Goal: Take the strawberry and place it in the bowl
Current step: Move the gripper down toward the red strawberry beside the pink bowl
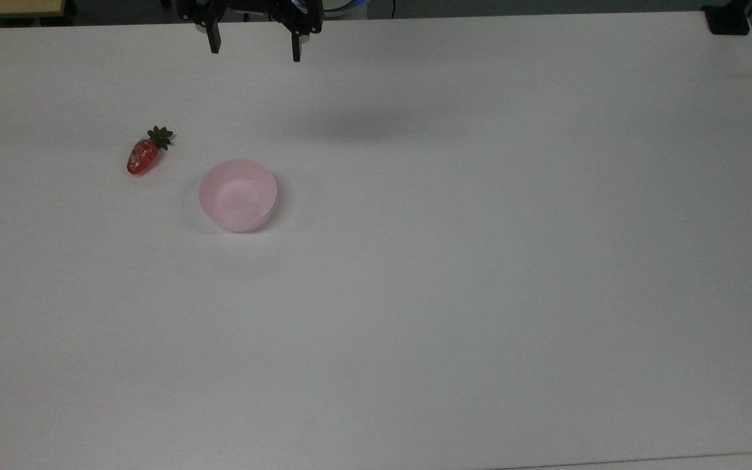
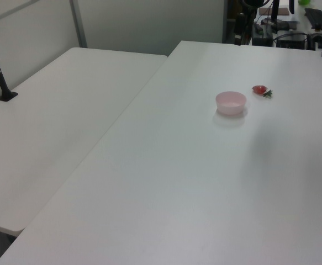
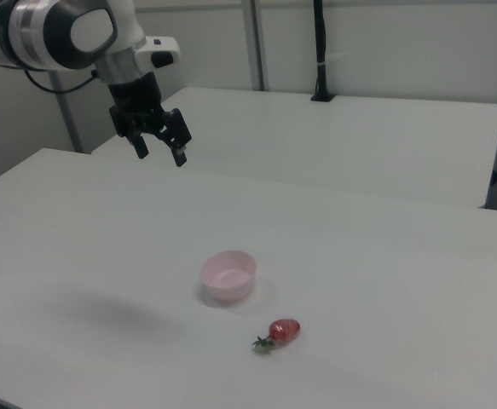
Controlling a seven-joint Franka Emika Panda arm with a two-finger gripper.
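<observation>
So the strawberry is a small glossy red oblong thing with pale speckles and a jagged dark green leafy cap on one end. It's lying on its side on the bench, which is a plain matte white slab, smooth, nothing textured about it. In the top view the leafy end points up and to the right. The bowl is pale pink plastic, round, with plain smooth walls, sitting upright just to the top view's right of the strawberry and a bit lower in the picture. They're near each other but not touching.

The gripper hangs above the bench near the far edge, well apart from both things, with its two thin black fingers spread wide and nothing between them. In the right view the gripper tilts a little, below a chunky white and grey arm with rounded joints. A soft blurry shadow sits on the bench in the top view, off to the right of the gripper.

Hard to read stuff: in the top view the arm is cut off by the upper edge, so you mostly get the fingers. In the left view the strawberry is just a tiny red blob beside the bowl, no speckles visible there.
</observation>
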